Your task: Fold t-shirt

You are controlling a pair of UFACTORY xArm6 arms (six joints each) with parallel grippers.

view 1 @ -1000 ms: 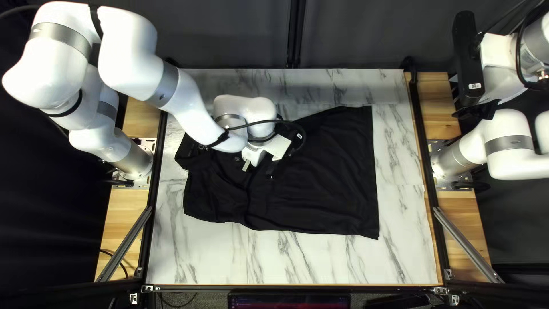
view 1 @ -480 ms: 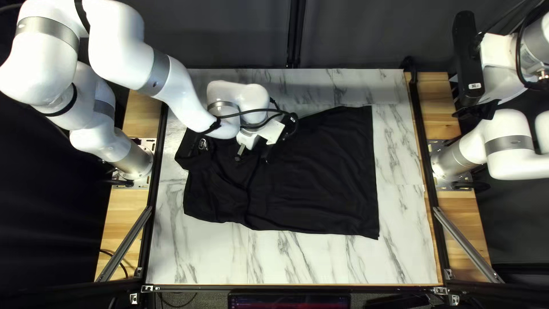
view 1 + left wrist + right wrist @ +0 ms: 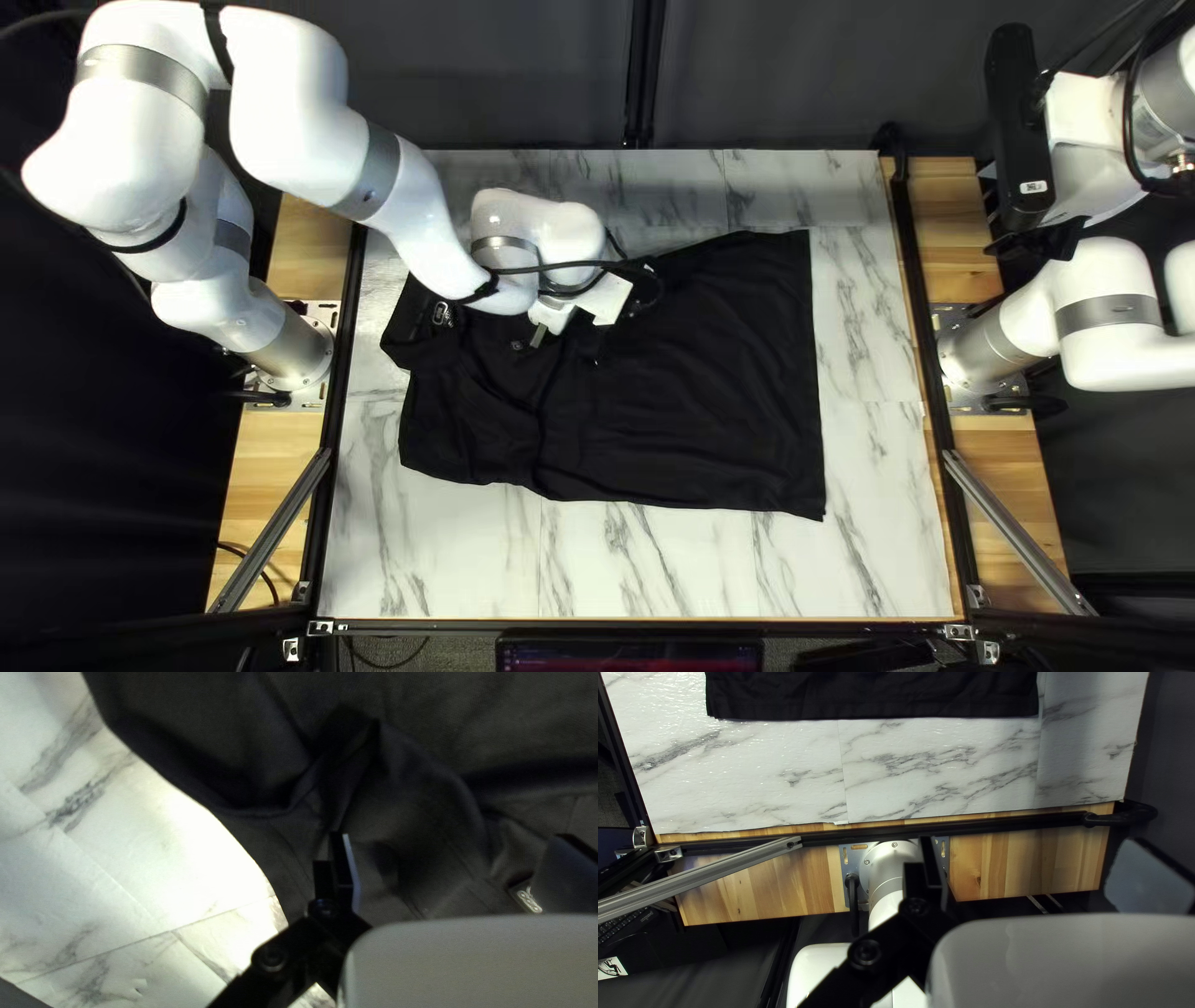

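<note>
Table (image 3: pixel 647 573), marble-patterned, fills the middle of the top left view. T-shirt (image 3: pixel 697 386), black, spread over its centre: long axis left to right, collar end at left, straight hem at right, rumpled lower left of centre.

Left arm (image 3: pixel 411 212) reaches in from upper left of the frame; right arm (image 3: pixel 1102 311) off the table at right. Left gripper (image 3: pixel 451 837) is nearer, over the shirt's upper left part; most cloth lies right of it and toward the bottom of the frame. Fingers wide apart, nothing pinched. Whether the tips touch cloth: cannot tell. Right gripper (image 3: pixel 1030 840) also spread, holding nothing, away from the hem. Label (image 3: pixel 529 900) on the cloth, beside one left finger.

Judgement: next a short drop and pinch by the left, likely folding across the long axis.

Versus last frame: left wrist slightly farther right; shirt outline and right arm unchanged.
</note>
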